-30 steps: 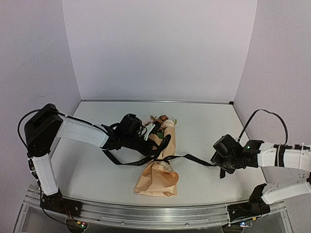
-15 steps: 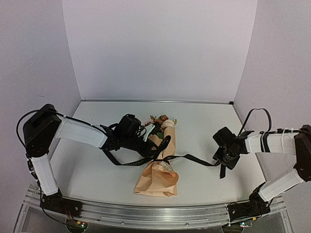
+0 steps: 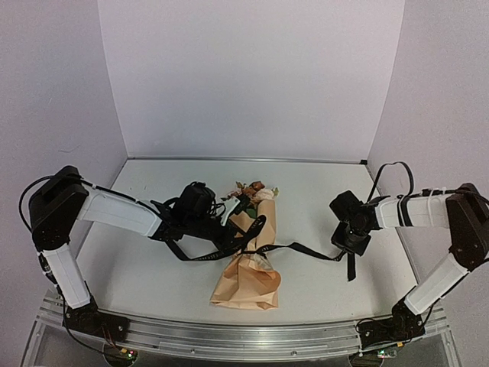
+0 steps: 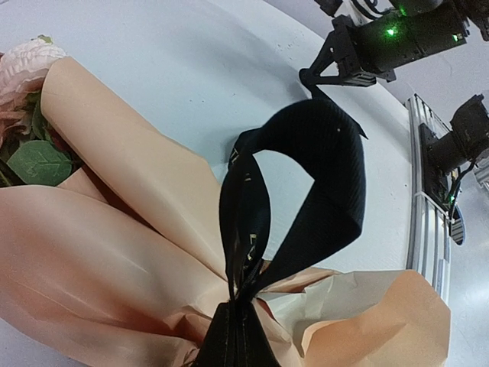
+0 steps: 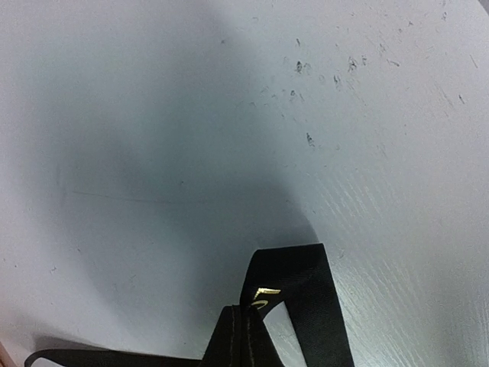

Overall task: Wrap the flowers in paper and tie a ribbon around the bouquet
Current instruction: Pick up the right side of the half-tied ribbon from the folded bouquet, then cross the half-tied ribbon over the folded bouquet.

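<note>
Tabletop (image 3: pixel 153 267), white, bears a bouquet (image 3: pixel 248 279): a crumpled cone of tan-peach kraft paper (image 3: pixel 266 222) lying flat. Inside it, pale pink and rusty-brown flowers (image 3: pixel 256 189) with green leaves show at the bouquet's far end. A narrow black satin ribbon (image 3: pixel 302 249) crosses the bouquet's waist. The left gripper (image 3: pixel 229 228), just left of the bouquet, is clamped on a ribbon loop; the right gripper (image 3: pixel 344 246), well to its right, pinches the ribbon's tail.

Counts were: 1 bouquet (image 3: pixel 250 264), 1 paper (image 3: pixel 243 284) sheet, 1 ribbon (image 3: pixel 302 249), 2 arms (left arm (image 3: pixel 114 212), right arm (image 3: pixel 419 210)), 1 table (image 3: pixel 145 267).
</note>
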{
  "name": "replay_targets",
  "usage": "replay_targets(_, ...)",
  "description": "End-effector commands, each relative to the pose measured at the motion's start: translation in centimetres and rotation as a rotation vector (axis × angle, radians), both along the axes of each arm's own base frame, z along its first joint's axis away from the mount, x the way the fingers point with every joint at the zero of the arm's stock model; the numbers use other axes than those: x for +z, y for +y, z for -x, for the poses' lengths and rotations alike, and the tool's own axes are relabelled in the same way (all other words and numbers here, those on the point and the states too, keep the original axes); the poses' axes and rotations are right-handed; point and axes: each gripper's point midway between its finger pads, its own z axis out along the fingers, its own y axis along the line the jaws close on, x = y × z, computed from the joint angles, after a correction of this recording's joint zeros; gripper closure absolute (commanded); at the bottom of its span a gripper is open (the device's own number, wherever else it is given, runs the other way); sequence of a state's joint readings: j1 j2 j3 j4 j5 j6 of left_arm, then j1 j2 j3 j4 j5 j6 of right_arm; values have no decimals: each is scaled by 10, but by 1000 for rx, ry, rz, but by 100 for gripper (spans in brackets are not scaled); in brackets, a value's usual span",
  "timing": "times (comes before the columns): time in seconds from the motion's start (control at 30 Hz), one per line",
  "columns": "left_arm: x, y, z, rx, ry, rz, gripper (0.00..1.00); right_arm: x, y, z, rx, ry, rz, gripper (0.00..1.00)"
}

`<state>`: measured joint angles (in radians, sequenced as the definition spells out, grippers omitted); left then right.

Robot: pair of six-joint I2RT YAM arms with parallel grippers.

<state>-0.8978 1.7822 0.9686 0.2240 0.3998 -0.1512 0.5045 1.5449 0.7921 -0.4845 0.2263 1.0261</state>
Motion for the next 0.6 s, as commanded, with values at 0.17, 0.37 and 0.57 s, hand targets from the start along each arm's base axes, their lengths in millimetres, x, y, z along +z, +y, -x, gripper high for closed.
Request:
replay_targets(0.17,41,-6,8,-83,-152,112,100,45,30,-39,53,-105,-69,100)
replay_targets(0.37,39,-7,13,-115,-156,122,100,67,69,-56,104,-147,-135,100)
replay_targets(0.57,39,-6,15,-126,-173,130,99,119,142,-88,179,-247,-270,100)
